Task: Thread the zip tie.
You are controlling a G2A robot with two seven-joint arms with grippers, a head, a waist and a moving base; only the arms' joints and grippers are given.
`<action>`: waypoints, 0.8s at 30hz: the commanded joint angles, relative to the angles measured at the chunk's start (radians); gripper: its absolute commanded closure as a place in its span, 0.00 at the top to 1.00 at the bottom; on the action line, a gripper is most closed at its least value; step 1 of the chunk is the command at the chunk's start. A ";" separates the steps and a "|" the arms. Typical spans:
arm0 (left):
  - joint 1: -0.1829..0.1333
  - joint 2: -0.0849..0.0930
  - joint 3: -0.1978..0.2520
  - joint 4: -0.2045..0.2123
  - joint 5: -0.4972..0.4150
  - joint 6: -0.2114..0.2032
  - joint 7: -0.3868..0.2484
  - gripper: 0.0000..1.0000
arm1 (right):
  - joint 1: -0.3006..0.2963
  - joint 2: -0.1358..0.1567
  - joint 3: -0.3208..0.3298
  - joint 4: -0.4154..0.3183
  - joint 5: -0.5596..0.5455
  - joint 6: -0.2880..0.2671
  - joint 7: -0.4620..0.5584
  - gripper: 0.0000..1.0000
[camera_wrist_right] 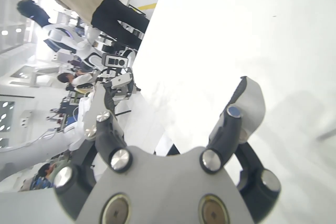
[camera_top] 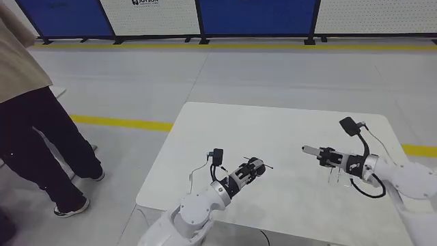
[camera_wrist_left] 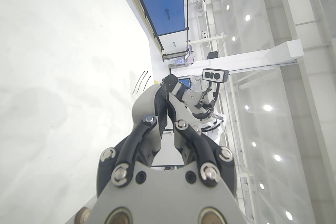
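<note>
The left pincer (camera_top: 255, 167) is pinched closed on a thin black zip tie (camera_top: 268, 166) above the white desk (camera_top: 287, 123); the right pincer (camera_wrist_right: 173, 96) gapes wide, holding nothing; spare zip ties (camera_wrist_left: 141, 82) lie on the desk.

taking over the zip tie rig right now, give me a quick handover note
Grippers: the left gripper is shut on a zip tie, which pokes out on both sides of the fingertips over the table. The right gripper is open and empty, facing it across a gap.
Things: spare zip ties lie on the table.
Done: one tie picked up.
Left: threading, apparently not begun.
</note>
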State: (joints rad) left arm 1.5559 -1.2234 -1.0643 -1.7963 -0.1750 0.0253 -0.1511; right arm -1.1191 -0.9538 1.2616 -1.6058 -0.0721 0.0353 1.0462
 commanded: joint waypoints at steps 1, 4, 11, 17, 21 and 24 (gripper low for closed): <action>0.000 0.000 0.000 0.000 0.000 0.000 0.000 0.00 | 0.026 0.010 0.019 -0.004 -0.063 0.035 0.076 1.00; 0.000 0.000 0.000 0.000 0.000 0.000 0.000 0.00 | 0.083 0.017 0.006 0.008 -0.142 0.066 0.177 1.00; 0.000 0.000 0.000 0.000 0.000 0.000 0.000 0.00 | 0.161 0.018 -0.043 0.036 -0.295 0.164 0.208 1.00; 0.000 0.000 0.000 0.000 0.000 0.000 0.000 0.00 | 0.161 0.018 -0.043 0.036 -0.295 0.164 0.208 1.00; 0.000 0.000 0.000 0.000 0.000 0.000 0.000 0.00 | 0.153 0.017 -0.043 0.060 -0.274 0.154 0.218 1.00; 0.000 0.000 0.000 0.000 0.000 0.000 0.000 0.00 | 0.189 0.023 -0.037 0.100 -0.298 0.163 0.279 1.00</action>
State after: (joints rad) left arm 1.5559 -1.2234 -1.0643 -1.7963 -0.1750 0.0253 -0.1511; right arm -0.9419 -0.9323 1.2278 -1.5120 -0.3494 0.1916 1.2896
